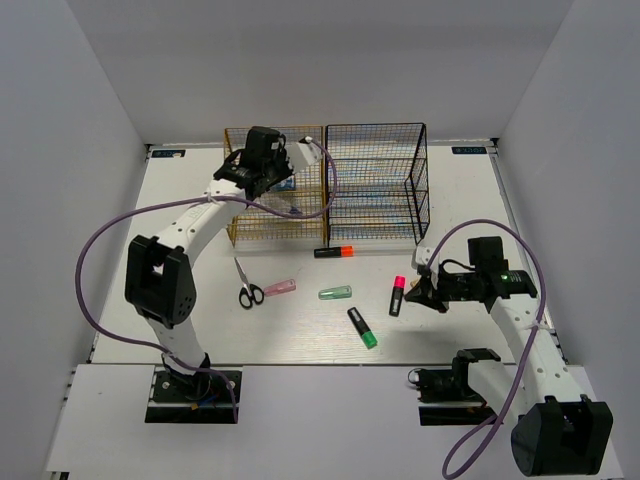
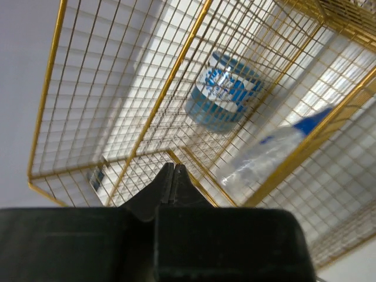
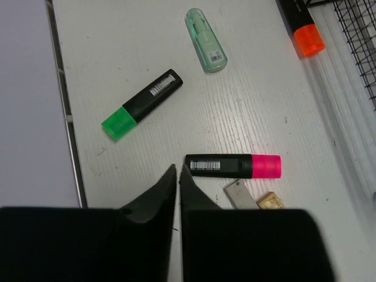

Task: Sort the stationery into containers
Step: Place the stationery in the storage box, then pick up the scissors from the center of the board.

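The gold-yellow rack (image 1: 300,226) and the black rack (image 1: 375,185) stand side by side at the back. My left gripper (image 1: 252,168) is shut and empty over the gold rack (image 2: 76,88); inside that rack lie a blue tape roll (image 2: 223,91) and a clear bottle (image 2: 264,155). My right gripper (image 3: 178,170) is shut and empty, just right of the pink-capped highlighter (image 3: 235,165). On the table lie the green-capped highlighter (image 3: 141,104), green capsule (image 3: 205,40), orange-capped highlighter (image 1: 335,251), scissors (image 1: 246,285) and pink capsule (image 1: 280,287).
A small beige piece (image 3: 270,201) and a grey flat piece (image 3: 238,194) lie beside the pink highlighter, partly hidden by my right gripper's body. The black rack's edge (image 3: 358,41) is at the far right of the right wrist view. White walls enclose the table.
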`<action>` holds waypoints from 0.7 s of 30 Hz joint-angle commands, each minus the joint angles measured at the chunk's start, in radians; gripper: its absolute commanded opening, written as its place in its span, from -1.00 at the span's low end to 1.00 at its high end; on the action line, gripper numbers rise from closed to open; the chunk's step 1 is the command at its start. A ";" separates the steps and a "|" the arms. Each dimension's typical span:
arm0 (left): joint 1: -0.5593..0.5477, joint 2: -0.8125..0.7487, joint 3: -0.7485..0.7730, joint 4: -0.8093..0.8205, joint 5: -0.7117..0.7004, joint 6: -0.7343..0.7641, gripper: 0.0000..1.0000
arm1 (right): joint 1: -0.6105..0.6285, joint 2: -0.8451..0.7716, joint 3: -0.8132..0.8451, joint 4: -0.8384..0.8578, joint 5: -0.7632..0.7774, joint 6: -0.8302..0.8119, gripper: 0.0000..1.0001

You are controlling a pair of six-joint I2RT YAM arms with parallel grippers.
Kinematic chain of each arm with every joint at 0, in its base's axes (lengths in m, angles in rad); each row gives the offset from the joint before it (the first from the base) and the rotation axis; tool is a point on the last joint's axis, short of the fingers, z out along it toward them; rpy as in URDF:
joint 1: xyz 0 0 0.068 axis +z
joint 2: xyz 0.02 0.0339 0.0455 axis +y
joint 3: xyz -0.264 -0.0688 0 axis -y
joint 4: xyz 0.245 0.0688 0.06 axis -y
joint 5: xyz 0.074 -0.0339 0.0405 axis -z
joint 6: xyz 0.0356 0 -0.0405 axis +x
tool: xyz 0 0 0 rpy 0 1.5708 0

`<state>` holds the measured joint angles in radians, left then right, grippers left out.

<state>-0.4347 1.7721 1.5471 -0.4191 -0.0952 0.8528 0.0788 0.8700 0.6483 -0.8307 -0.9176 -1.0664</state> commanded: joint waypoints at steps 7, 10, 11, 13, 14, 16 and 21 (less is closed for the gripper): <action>-0.164 -0.330 0.058 -0.512 -0.457 -1.107 0.42 | -0.007 0.040 0.057 0.107 0.014 0.404 0.81; -0.156 -0.532 -0.226 -0.589 -0.330 -1.518 0.95 | -0.004 0.064 0.079 0.070 -0.067 0.391 0.81; -0.127 -0.613 -0.290 -0.580 -0.296 -1.573 0.95 | -0.002 0.084 0.083 0.067 -0.060 0.393 0.81; -0.105 -0.733 -0.525 -0.580 -0.246 -1.681 0.95 | -0.002 0.104 0.093 0.076 -0.021 0.423 0.62; -0.104 -0.831 -0.574 -0.554 -0.236 -1.780 0.86 | -0.002 0.118 0.103 0.087 0.015 0.425 -0.66; -0.102 -0.872 -0.743 -0.532 -0.219 -1.842 0.55 | -0.004 0.133 0.120 0.090 0.045 0.473 -1.00; -0.096 -0.892 -0.855 -0.526 -0.190 -1.894 -0.29 | -0.002 0.121 0.106 0.107 0.013 0.471 -0.94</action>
<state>-0.5358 0.8879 0.7055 -0.9699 -0.3222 -0.9035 0.0788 1.0050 0.7238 -0.7383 -0.8894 -0.6231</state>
